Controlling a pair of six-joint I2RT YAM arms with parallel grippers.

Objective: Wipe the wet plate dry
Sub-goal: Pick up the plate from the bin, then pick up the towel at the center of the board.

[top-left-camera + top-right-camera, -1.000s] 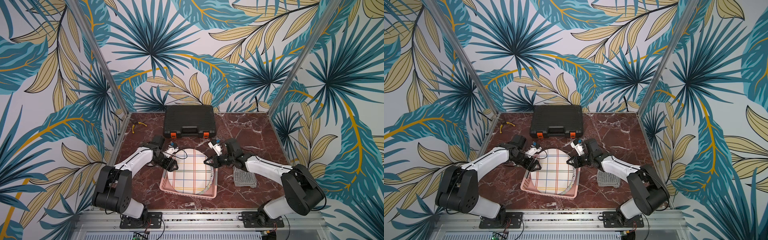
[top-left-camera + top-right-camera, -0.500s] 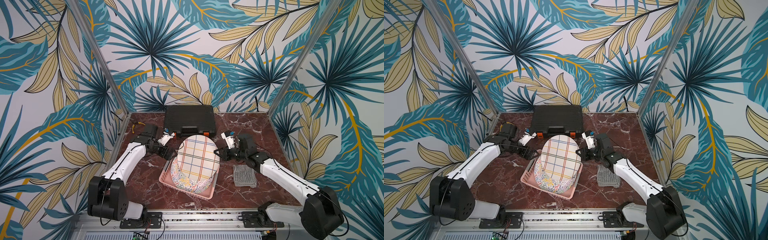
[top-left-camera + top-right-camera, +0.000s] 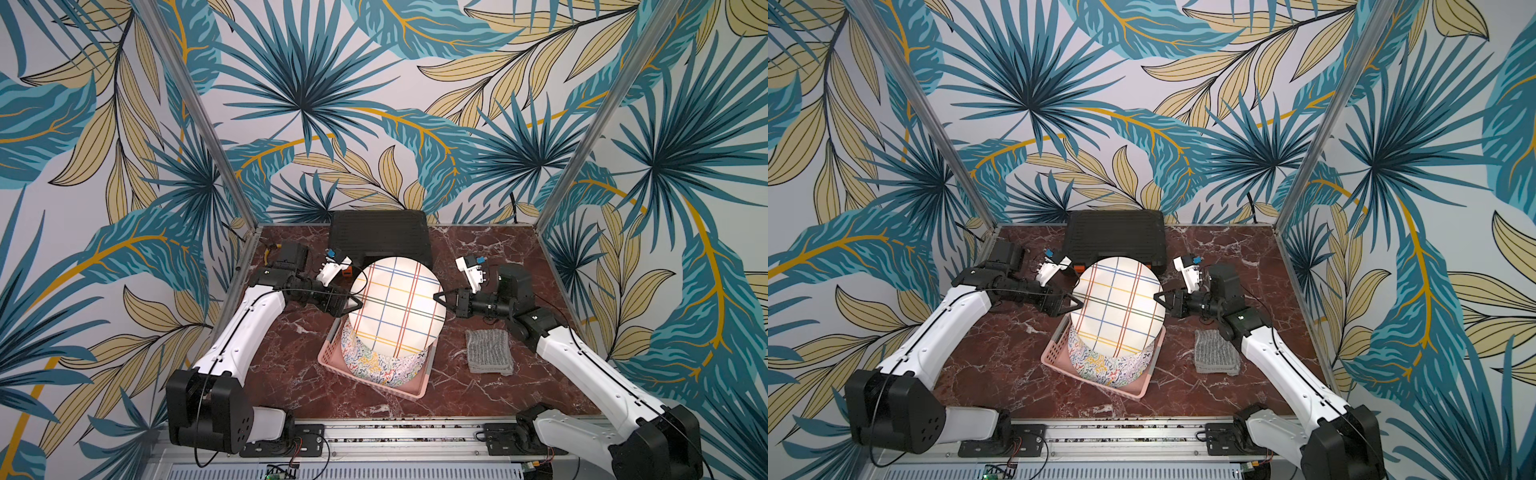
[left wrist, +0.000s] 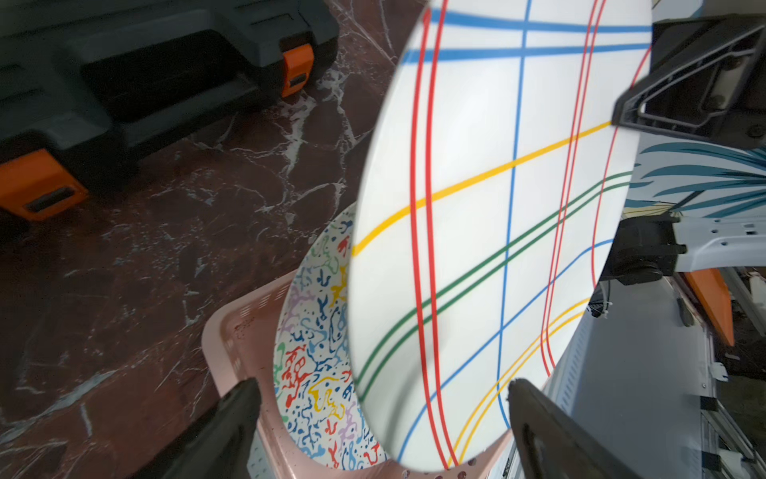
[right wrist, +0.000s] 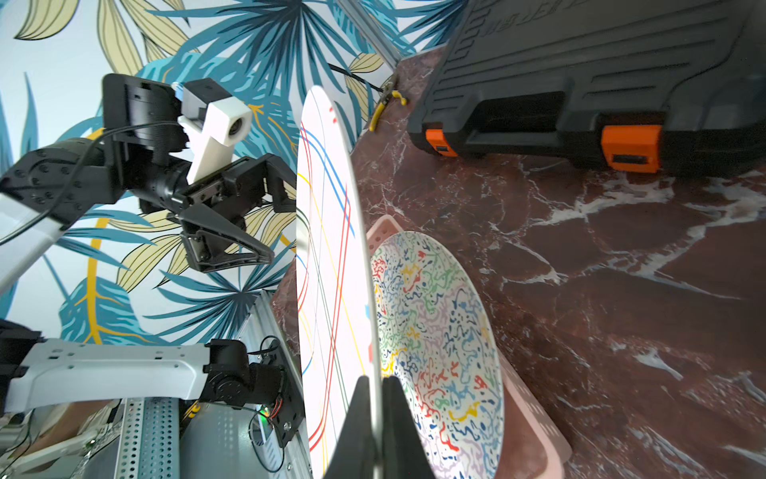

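Striped plate (image 3: 397,307): raised above the pink basket (image 3: 328,361) and tilted, so I see its lined face in both top views.
Right gripper (image 3: 439,297): jaws are clamped tight on the plate's right rim. In the right wrist view I see both fingers (image 5: 356,414) pinching that rim.
Left gripper (image 3: 354,302): jaws are spread wide at the plate's left rim and grip nothing. In the left wrist view the rim sits between the 2 fingers (image 4: 240,406); I cannot tell whether either one touches it.
Patterned plate (image 3: 374,368): lies in the pink basket, under the raised plate.
Cloth (image 3: 487,351): grey and folded, flat on the marble table (image 3: 291,365) near the basket on the right arm's side. Neither gripper touches it.
Case (image 3: 378,237): black with orange latches, at the back of the table.
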